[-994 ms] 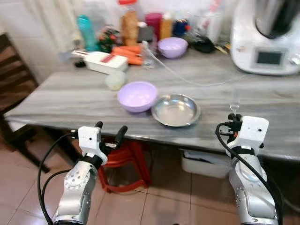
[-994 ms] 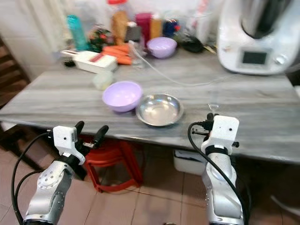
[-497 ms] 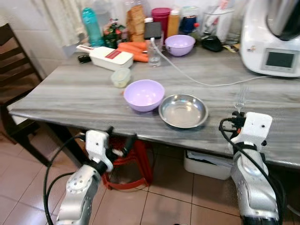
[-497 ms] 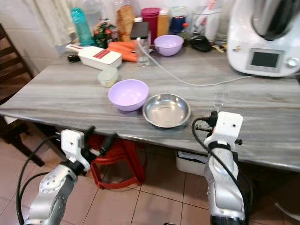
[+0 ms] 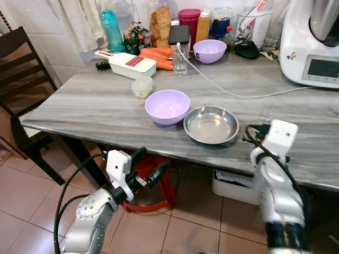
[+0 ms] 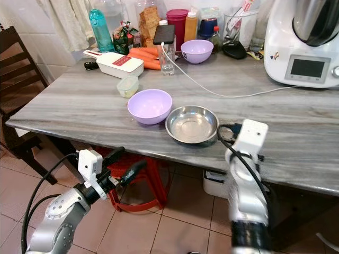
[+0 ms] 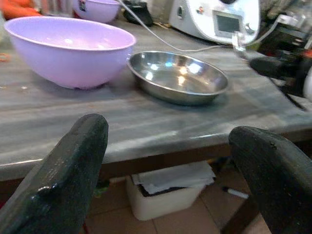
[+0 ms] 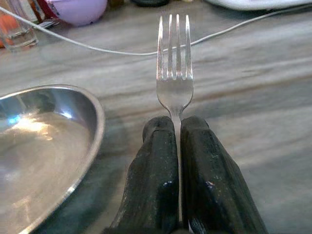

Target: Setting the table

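Left eye view: the left gripper (image 5: pixel 149 165) hangs below the table edge, its two black fingers spread apart and holding nothing. Above it, on the grey table (image 5: pixel 79 106), the lilac bowl (image 5: pixel 167 106) stands just beside the steel dish (image 5: pixel 211 125); the two rims are touching or nearly so.

Further right, the right gripper (image 8: pixel 178 141) is over the table just beside the dish's rim. Its fingers are pressed together on the handle of a fork (image 8: pixel 174 73), tines pointing forward and away from the wrist. In the right wrist view the fork stands just above the tabletop beside the steel dish; whether it touches the surface cannot be told.

Handling judgement:
- The fork is shiny metal. It is light, stiff and smooth.
- A smooth, narrow handle can pivot between the pads, so the hold should stay on the handle close to the neck, as now.
- The tines are the weakest part and should not be pressed against the table.
- The fork will likely rest flat once released beside the dish.
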Controlling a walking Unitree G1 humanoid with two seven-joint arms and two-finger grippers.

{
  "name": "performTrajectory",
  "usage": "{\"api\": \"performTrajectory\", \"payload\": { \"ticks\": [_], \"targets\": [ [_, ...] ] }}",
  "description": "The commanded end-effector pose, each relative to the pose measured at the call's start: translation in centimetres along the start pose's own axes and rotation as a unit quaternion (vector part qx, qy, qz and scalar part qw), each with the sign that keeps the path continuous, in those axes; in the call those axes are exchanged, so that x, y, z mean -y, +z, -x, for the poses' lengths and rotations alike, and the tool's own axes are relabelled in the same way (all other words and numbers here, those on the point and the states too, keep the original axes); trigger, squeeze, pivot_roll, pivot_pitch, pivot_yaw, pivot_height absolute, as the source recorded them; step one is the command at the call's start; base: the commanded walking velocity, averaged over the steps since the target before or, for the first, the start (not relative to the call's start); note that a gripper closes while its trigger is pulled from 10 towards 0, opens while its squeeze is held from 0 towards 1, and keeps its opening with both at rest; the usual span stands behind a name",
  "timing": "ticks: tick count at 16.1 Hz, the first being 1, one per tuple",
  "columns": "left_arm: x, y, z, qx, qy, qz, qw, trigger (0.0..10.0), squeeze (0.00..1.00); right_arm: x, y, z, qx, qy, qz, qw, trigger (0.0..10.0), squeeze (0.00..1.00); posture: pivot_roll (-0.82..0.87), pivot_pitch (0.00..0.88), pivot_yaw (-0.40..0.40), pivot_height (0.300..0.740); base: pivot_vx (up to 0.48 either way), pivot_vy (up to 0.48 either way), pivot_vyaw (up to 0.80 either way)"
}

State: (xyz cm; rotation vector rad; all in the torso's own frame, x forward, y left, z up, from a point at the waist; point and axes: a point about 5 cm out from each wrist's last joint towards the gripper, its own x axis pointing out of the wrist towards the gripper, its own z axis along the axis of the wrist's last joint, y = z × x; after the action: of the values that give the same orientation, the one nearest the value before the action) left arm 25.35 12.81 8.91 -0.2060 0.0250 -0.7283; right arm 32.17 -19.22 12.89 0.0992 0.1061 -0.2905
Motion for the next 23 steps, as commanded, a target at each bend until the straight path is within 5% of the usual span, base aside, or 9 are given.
{"api": "performTrajectory", "payload": {
  "ticks": [1,18,19,20,23],
  "targets": [
    [-0.1,0.5,0.2,-0.001,-0.012,-0.005,1.000,10.0,0.00,-0.3,0.1,-0.5,-0.009,-0.005,-0.010,1.000,10.0,0.00,-0.14,0.064,0.091,0.740,0.000,0.000,0.00],
    [-0.3,0.8,0.3,-0.017,-0.035,-0.008,0.999,10.0,0.00,-2.4,-2.4,-3.1,-0.074,0.021,-0.007,0.997,10.0,0.00,-0.11,0.066,0.085,0.740,0.000,0.000,0.00],
    [-0.2,0.8,0.3,-0.018,-0.037,-0.007,0.999,10.0,0.00,-2.4,-2.5,-3.1,-0.073,0.021,-0.005,0.997,10.0,0.36,-0.11,0.065,0.084,0.740,0.000,0.000,0.00],
    [0.1,0.7,0.3,-0.021,-0.045,-0.004,0.999,10.0,0.00,-2.4,-2.5,-3.1,-0.073,0.021,-0.005,0.997,10.0,1.00,-0.11,0.065,0.084,0.740,0.000,0.000,0.00],
    [0.2,0.6,0.2,-0.022,-0.052,-0.001,0.998,10.0,0.00,-2.2,-2.6,-3.2,-0.071,0.020,-0.004,0.997,10.0,1.00,-0.11,0.063,0.083,0.740,0.000,0.000,0.00]
  ]
}}
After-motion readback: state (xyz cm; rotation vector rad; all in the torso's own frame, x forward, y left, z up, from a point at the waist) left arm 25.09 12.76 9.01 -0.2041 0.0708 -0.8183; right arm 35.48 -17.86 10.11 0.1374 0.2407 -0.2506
